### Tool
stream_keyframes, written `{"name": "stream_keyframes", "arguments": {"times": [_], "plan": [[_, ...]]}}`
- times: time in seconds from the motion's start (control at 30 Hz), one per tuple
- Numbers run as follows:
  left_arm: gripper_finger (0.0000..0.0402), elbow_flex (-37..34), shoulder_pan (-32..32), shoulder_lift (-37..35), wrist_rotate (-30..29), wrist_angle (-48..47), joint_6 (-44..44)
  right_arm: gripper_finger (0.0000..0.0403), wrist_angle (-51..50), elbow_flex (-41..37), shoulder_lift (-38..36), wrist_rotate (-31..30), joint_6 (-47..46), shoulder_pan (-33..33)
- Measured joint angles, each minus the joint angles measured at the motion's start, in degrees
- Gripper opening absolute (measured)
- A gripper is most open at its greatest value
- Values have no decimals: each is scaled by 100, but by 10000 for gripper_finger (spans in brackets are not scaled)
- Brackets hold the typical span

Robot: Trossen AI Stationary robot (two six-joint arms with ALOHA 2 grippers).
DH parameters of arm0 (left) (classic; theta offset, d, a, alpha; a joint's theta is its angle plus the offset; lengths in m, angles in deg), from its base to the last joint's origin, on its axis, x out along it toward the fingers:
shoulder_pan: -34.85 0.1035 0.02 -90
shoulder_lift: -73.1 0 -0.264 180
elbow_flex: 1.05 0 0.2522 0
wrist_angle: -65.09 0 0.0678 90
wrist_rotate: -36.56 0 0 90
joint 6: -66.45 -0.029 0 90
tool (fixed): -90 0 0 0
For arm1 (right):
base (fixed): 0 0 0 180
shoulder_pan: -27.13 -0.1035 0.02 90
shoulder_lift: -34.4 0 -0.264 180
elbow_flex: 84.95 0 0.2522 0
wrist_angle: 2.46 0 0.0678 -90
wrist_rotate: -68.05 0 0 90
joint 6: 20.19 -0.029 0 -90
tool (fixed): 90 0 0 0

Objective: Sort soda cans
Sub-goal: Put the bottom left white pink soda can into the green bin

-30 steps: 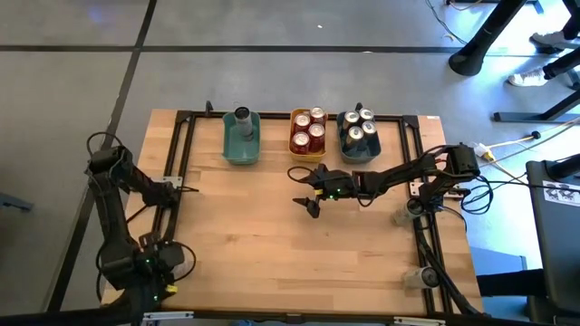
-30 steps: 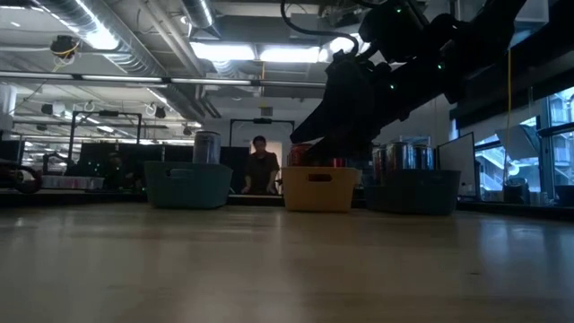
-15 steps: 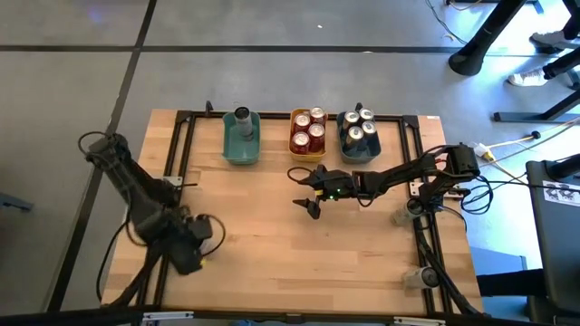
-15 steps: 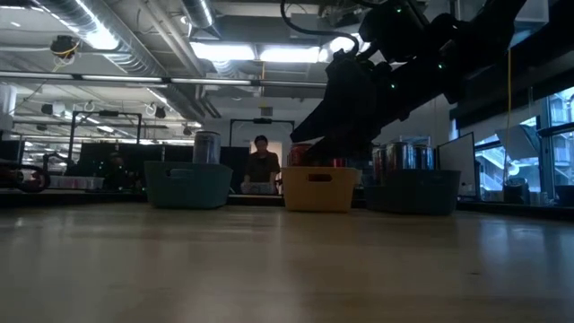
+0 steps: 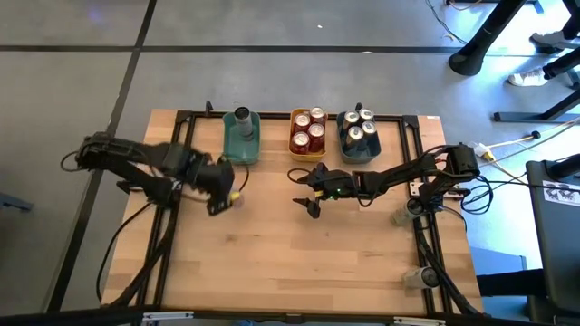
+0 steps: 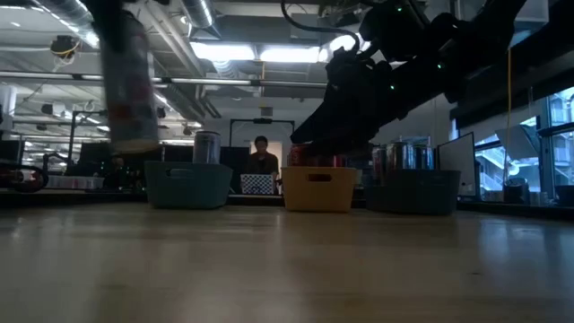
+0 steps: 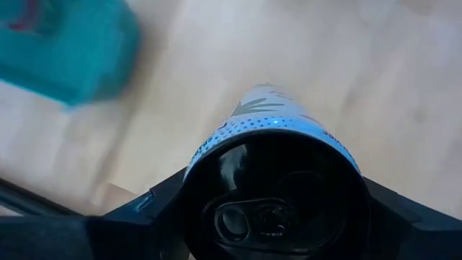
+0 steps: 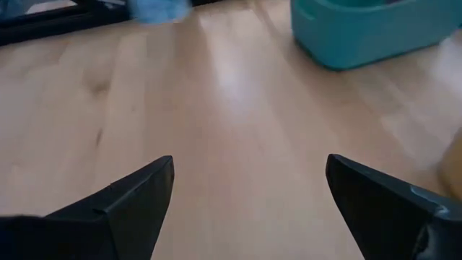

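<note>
Left tool (image 5: 220, 193) swung toward teal bin (image 5: 241, 145); wrist view shows gripped can (image 7: 274, 155)

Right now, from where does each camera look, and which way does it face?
High: above, facing down; both arms, teal bin.
Low: table height, facing the bins; right arm overhead.
Left wrist: on the left gripper, facing the tabletop past its held can.
Right wrist: behind the open right gripper, facing the table.
Shared: all four views show the teal bin.

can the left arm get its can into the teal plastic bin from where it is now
Probably yes. The left gripper, shut on a pale soda can, is just in front of the teal plastic bin, with bare table between. The bin holds only one grey can at its far end, and the open right gripper waits off to the side.
</note>
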Motion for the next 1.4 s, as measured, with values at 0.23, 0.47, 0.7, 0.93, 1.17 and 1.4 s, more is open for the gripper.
{"name": "stream_keyframes", "arguments": {"times": [0.23, 0.47, 0.7, 0.93, 1.17, 1.4], "plan": [[252, 377, 1760, 45, -130, 350, -1637, 360, 485, 2, 0, -258, 727, 96], [253, 707, 3322, 55, -472, 651, -2639, 360, 548, 4, 0, -126, 907, 258], [253, 707, 4545, 304, -146, 508, -3280, 360, 547, 4, 0, -105, 1121, 395], [253, 707, 5101, 965, 157, 648, -3714, 360, 548, 4, 0, -10, 1106, 585], [253, 704, 5377, 1575, 153, 719, -3850, 360, 531, 4, 0, 30, 1101, 564], [253, 704, 5608, 2058, 156, 930, -4027, 360, 538, 4, 0, 22, 959, 564]]}}
